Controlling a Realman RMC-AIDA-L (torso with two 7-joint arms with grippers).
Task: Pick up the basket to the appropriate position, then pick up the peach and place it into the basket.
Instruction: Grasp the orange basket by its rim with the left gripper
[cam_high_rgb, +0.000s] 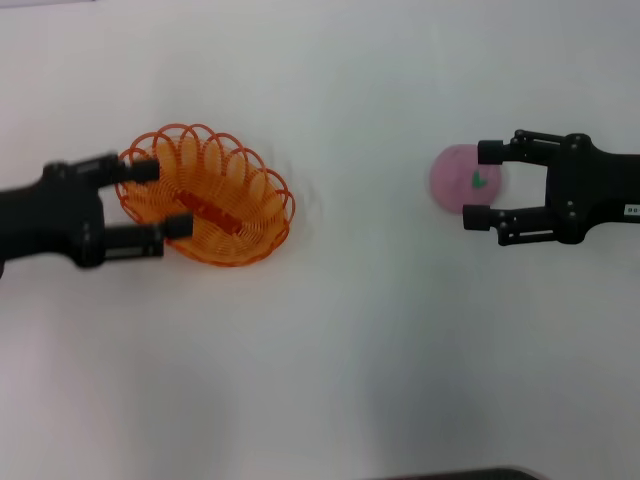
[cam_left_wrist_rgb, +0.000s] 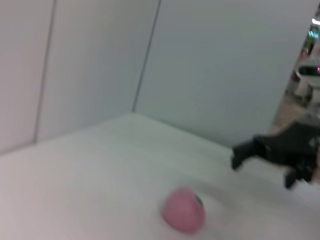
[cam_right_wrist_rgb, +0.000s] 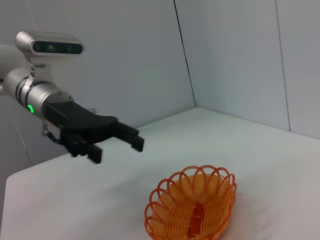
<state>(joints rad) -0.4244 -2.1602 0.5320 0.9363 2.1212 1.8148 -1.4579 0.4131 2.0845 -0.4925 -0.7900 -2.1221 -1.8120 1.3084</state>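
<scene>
The orange openwork basket (cam_high_rgb: 215, 195) stands upright on the white table, left of centre; in the right wrist view the basket (cam_right_wrist_rgb: 192, 210) has its mouth turned upward. My left gripper (cam_high_rgb: 158, 198) is open and overlaps the basket's left rim in the head view. The right wrist view shows the left gripper (cam_right_wrist_rgb: 120, 150) hovering above and apart from the basket. The pink peach (cam_high_rgb: 458, 178) with its green leaf mark rests on the table at the right. My right gripper (cam_high_rgb: 484, 185) is open, its fingertips straddling the peach's right side from above. In the left wrist view the right gripper (cam_left_wrist_rgb: 263, 170) hangs clear of the peach (cam_left_wrist_rgb: 183, 210).
The white table (cam_high_rgb: 330, 350) stretches between basket and peach and toward the front edge. Pale walls (cam_right_wrist_rgb: 225, 55) close the far side and meet at a corner.
</scene>
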